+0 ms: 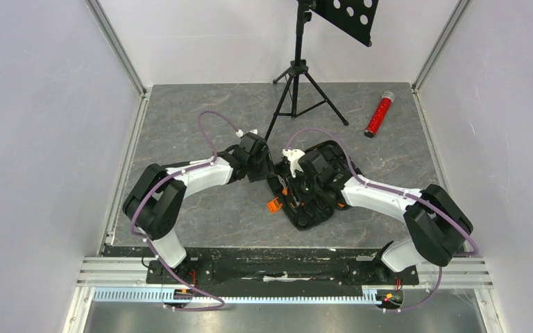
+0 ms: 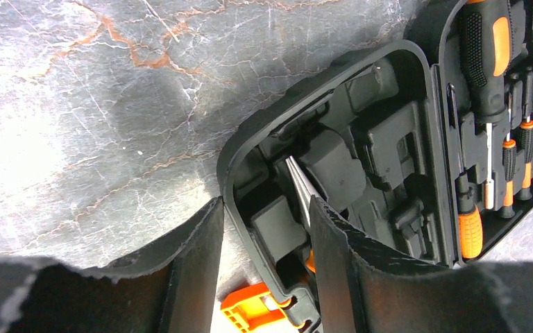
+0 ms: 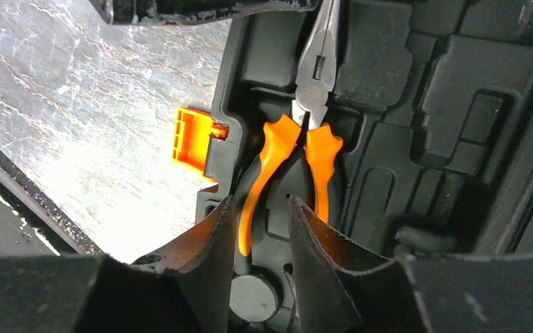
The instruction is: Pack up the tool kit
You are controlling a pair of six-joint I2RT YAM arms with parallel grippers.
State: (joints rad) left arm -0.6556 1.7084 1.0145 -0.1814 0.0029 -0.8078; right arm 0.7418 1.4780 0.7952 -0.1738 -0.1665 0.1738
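Observation:
The tool kit (image 1: 319,208) lies open in the middle of the table, its orange latch (image 1: 273,205) pointing left. My left gripper (image 2: 265,208) is open and straddles the case's rim (image 2: 230,191), one finger outside and one inside beside the pliers' nose (image 2: 297,182). Orange-and-black screwdrivers (image 2: 486,55) sit in the other half of the case. My right gripper (image 3: 261,205) is open over the pliers (image 3: 312,104), which lie in their moulded recess. Their left orange handle (image 3: 264,180) runs between my fingers, close to the left one. The latch (image 3: 191,135) shows beside the case edge.
A black tripod stand (image 1: 295,76) with a perforated plate (image 1: 350,14) stands behind the case. A red glittery tube (image 1: 378,114) lies at the back right. White walls enclose the grey marbled table (image 1: 201,215) on three sides.

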